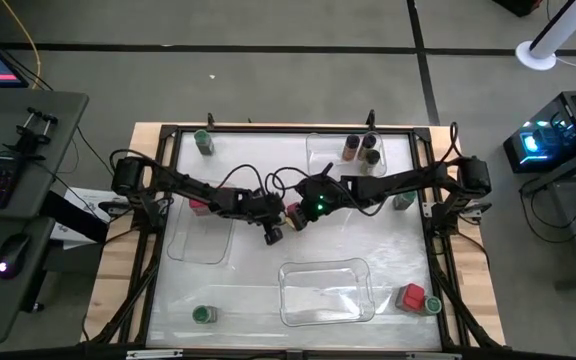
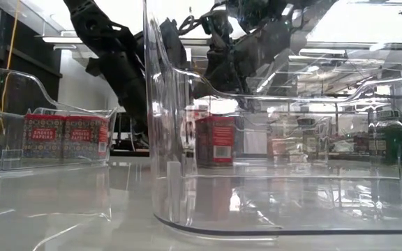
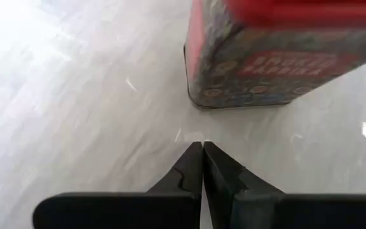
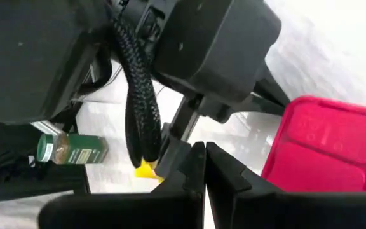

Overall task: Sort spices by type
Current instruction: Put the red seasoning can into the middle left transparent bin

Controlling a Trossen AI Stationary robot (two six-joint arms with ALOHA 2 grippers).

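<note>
At the centre of the high view, the left pincer (image 1: pixel 273 236) and right pincer (image 1: pixel 294 219) meet over the white tabletop (image 1: pixel 268 280), both pressed together and holding nothing. A red square-topped paprika tin (image 3: pixel 284 57) stands upright just beyond the left pincer's tips.

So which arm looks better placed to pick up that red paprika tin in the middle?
Probably the right. Its shut right gripper hangs close beside the lid of the red square-topped paprika tin. The shut left gripper also points at the tin, just short of it, but is down low by the tabletop.
</note>
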